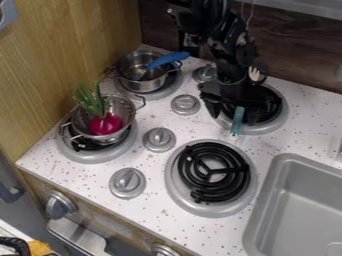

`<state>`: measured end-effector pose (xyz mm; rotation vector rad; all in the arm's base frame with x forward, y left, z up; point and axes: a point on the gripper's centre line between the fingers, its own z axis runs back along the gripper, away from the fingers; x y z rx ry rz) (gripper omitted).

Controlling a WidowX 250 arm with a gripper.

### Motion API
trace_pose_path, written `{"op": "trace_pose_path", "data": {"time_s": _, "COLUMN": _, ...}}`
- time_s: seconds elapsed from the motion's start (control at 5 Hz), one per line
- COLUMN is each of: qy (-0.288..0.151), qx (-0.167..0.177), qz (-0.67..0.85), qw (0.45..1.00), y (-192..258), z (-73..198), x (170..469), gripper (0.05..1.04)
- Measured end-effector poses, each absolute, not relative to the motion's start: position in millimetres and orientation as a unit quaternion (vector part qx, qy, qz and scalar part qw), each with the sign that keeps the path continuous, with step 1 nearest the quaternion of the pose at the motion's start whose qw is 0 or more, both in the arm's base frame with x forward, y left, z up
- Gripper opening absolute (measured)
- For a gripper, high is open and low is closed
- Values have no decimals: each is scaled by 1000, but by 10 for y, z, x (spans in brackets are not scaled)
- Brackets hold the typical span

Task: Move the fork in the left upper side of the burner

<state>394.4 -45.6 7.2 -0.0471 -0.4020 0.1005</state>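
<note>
The black gripper (232, 113) hangs over the upper right burner (284, 113), its two fingers spread apart in an open stance. Between and just below them is a slim teal handle (238, 119), which seems to belong to the fork and slants toward the burner's front edge, with a pale end near the counter. A small cream-coloured pronged piece (254, 74) shows behind the gripper; whether it is part of the same fork I cannot tell. The gripper hides the middle of this area.
A metal pot (143, 85) with a blue utensil (167, 60) stands on the upper left burner. On the lower left burner, a colander (124, 106) holds a red vegetable with green leaves (105, 124). A bare black coil burner (244, 172) is at front, a grey sink (274, 195) at lower right.
</note>
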Motion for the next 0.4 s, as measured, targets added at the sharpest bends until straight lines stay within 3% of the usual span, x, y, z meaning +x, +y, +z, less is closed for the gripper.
{"op": "trace_pose_path", "data": {"time_s": 0.4, "qy": -168, "qx": -48, "qz": 54, "qw": 983, "y": -420, "z": -172, "x": 3988, "gripper": 999}}
